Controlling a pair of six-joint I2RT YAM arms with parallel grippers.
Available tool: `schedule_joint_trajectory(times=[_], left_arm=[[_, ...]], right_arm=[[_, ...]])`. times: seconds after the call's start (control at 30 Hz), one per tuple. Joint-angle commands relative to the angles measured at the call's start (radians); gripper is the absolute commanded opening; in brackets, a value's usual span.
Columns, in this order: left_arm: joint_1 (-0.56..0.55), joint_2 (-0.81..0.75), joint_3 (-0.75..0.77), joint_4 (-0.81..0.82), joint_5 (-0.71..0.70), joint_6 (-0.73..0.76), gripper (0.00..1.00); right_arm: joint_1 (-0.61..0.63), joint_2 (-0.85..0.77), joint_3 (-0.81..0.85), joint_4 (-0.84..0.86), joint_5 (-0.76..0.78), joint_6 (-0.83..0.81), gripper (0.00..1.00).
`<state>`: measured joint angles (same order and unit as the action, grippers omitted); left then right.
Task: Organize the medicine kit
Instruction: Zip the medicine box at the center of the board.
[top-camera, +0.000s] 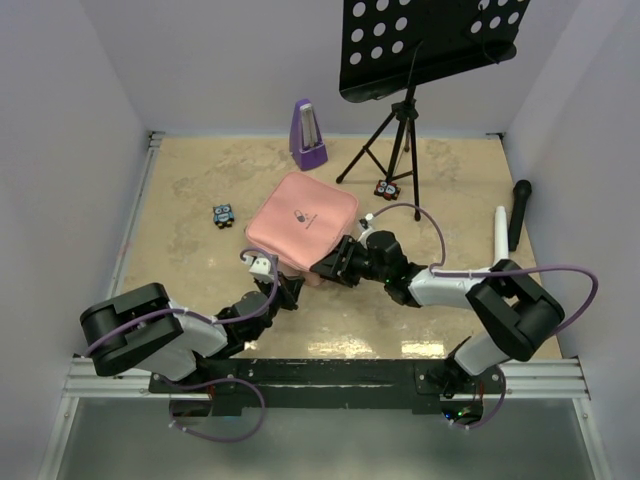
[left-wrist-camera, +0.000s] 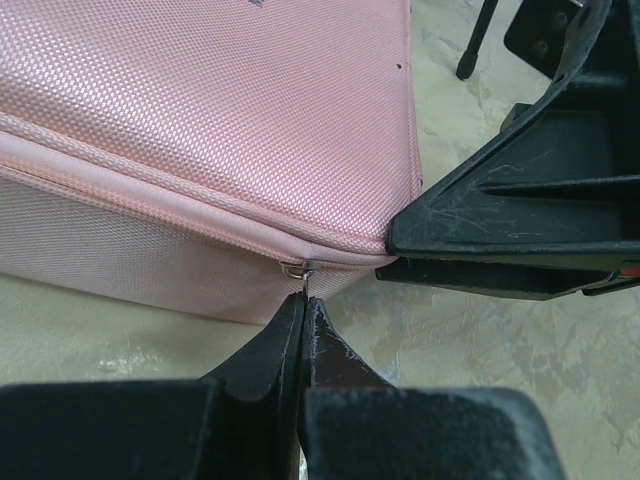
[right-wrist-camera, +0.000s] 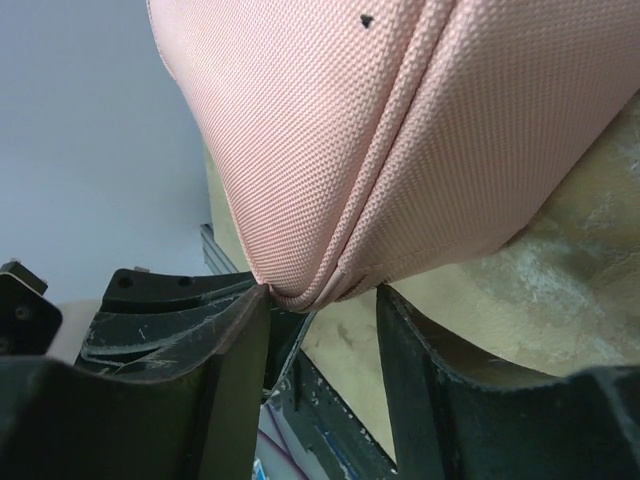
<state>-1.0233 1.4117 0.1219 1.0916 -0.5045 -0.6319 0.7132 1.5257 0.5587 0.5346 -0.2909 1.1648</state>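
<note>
One pink case (top-camera: 300, 220), zipped, flat mid-table (top-camera: 200, 290). Two grippers at its near corner. Left gripper (left-wrist-camera: 303, 298): shut tight on the single zip pull (left-wrist-camera: 300, 270). Right gripper (right-wrist-camera: 322, 300): jaws apart, straddling that corner, one finger (right-wrist-camera: 250, 330) touching the fabric. Elsewhere: one purple metronome (top-camera: 307, 135) and one black music stand (top-camera: 400, 120) at the far edge; one blue owl figure left of the case, one red owl figure by the stand's feet; one black microphone (top-camera: 520, 212) and one white tube (top-camera: 500, 232) at the right.

Beige marbled table (top-camera: 190, 270) has got the pink medicine kit (top-camera: 300, 228) mid-table, plus a purple metronome (top-camera: 307, 135), music stand (top-camera: 395, 150) and black mic (top-camera: 519, 212).
</note>
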Motion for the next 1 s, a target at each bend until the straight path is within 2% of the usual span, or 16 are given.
schedule_joint_trajectory(times=[0.0,0.27,0.37,0.77,0.97], left_arm=[[-0.021,0.004,0.018,0.054,0.046,0.015,0.0],[-0.023,-0.011,-0.001,0.06,0.049,0.027,0.0],[-0.023,-0.02,-0.004,0.06,0.055,0.032,0.0],[-0.009,-0.094,-0.06,0.045,0.005,0.032,0.0],[0.032,-0.178,-0.08,-0.033,-0.009,0.038,0.0]], right_arm=[[0.003,0.013,0.012,0.042,0.084,0.038,0.43],[0.003,0.028,0.04,0.034,0.131,0.05,0.17],[0.005,0.04,0.035,0.054,0.136,0.064,0.0],[0.002,0.021,-0.002,0.064,0.15,0.029,0.0],[-0.02,-0.016,-0.017,0.047,0.16,0.006,0.0]])
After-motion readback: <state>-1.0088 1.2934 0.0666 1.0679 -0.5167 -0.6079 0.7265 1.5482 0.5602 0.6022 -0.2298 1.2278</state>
